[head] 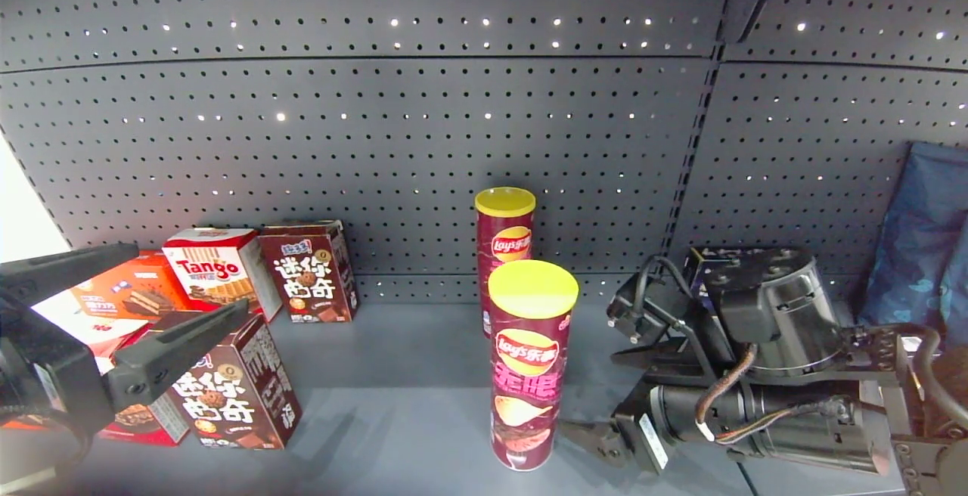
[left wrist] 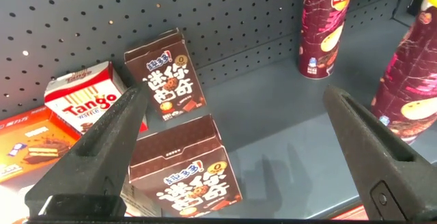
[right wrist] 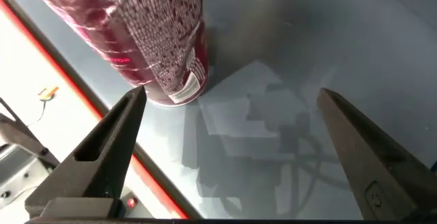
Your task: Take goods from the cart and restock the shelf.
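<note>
Item: front chip can (head: 529,364), upright near the front edge of the shelf (head: 393,375), long axis vertical, just left of my right hand (right wrist: 232,94), whose fingers are apart and empty; my left hand (left wrist: 235,91), also apart, hovers farther off by the front brown box (left wrist: 184,166).

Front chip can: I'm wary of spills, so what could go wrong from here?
1. The front can stands tall near the shelf edge, with the open right gripper close by its base; a nudge could topple it.
2. The open left gripper hangs by the front cookie box; it could knock that.
</note>
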`<state>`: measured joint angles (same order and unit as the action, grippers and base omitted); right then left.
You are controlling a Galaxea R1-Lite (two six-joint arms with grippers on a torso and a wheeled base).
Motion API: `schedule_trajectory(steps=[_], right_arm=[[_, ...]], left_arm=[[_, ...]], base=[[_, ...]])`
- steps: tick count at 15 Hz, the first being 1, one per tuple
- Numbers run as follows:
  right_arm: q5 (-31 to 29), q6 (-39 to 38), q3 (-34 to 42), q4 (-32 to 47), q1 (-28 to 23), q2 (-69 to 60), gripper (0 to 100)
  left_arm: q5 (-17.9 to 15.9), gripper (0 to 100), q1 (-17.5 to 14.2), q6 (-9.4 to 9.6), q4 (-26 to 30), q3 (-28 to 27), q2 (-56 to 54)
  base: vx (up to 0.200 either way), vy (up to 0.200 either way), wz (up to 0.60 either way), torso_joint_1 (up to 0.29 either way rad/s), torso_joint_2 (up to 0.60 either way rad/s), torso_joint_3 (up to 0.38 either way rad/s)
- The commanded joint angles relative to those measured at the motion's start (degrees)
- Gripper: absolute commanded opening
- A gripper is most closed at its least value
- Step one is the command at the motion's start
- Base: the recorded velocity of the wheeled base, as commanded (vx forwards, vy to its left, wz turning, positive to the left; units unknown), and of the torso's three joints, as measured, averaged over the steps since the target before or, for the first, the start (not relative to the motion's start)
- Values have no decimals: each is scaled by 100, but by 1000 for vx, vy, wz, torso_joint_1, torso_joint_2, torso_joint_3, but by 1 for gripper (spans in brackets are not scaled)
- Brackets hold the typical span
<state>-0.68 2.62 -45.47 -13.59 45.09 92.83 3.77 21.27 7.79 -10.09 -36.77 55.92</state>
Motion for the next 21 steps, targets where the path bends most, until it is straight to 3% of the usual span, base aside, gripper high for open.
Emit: schedule_trajectory(steps=[1,6,21], right_arm=[[-2,2,-67,-3,-36,148,100],[-2,2,-102,-3,-168,209,100],[-2,19,-322,-12,-220,394,100]], left_arm=[[1,100,0,-6,-1,12,-2],[10,100,0,-85,-1,12,-2],[10,100,0,-93,-1,117,-20]], base=[[0,0,0,0,0,0],[0,0,0,0,0,0],[0,0,0,0,0,0]])
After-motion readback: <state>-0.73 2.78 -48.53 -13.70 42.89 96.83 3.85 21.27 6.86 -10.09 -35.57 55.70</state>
